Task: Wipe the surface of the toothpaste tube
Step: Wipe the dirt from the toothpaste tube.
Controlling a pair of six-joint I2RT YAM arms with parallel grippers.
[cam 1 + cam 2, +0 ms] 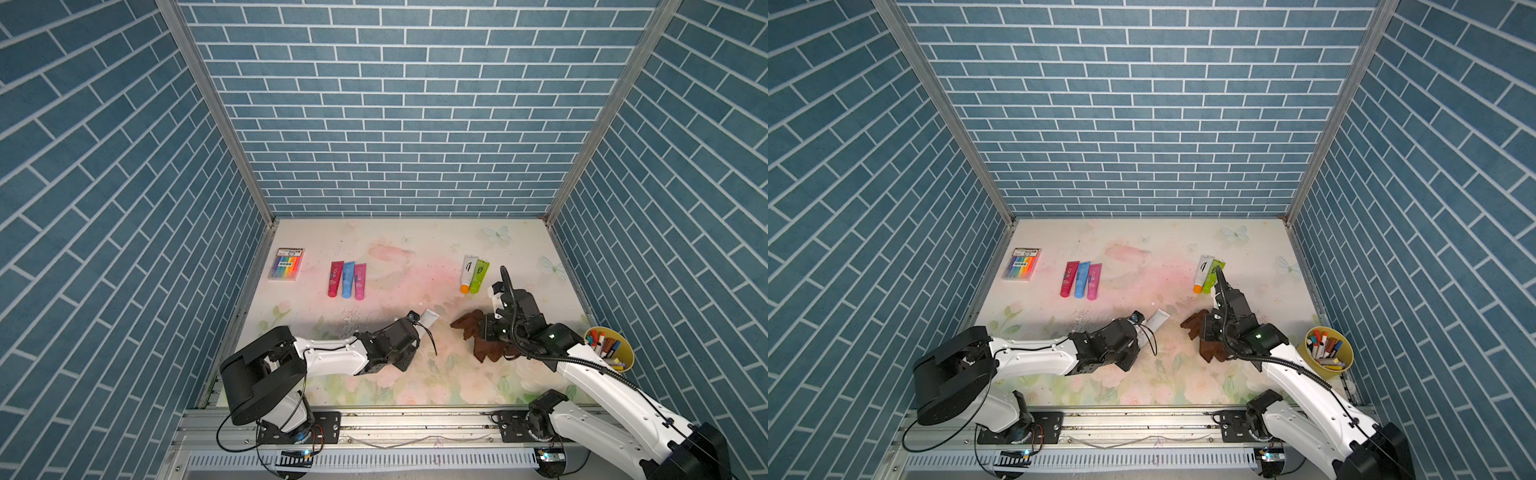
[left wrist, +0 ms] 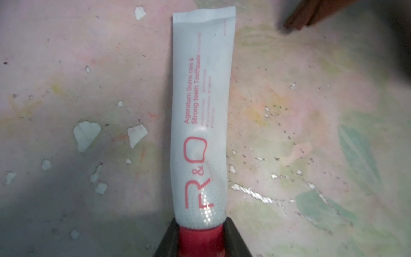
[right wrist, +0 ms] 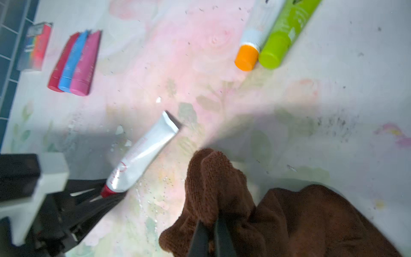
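Observation:
A white toothpaste tube [image 2: 200, 106] with pink lettering and a red cap [image 2: 201, 239] lies on the flowered table; it also shows in both top views [image 1: 430, 318] [image 1: 1158, 319]. My left gripper [image 2: 202, 223] has its dark jaws pressed against both sides of the red cap, the tube's crimped end pointing away from it. To the right, my right gripper [image 3: 210, 220] is shut on a bunched brown cloth [image 3: 218, 182], which hangs just above the table, a short way from the tube [image 3: 144, 153]. The cloth [image 1: 467, 325] does not touch the tube.
Red, blue and pink tubes [image 1: 347, 279] lie side by side at mid-left. An orange-capped white tube [image 1: 467, 272] and a green tube [image 1: 478, 276] lie at back right. A marker pack [image 1: 286, 264] is at far left, and a yellow cup of markers [image 1: 609, 347] by the right edge.

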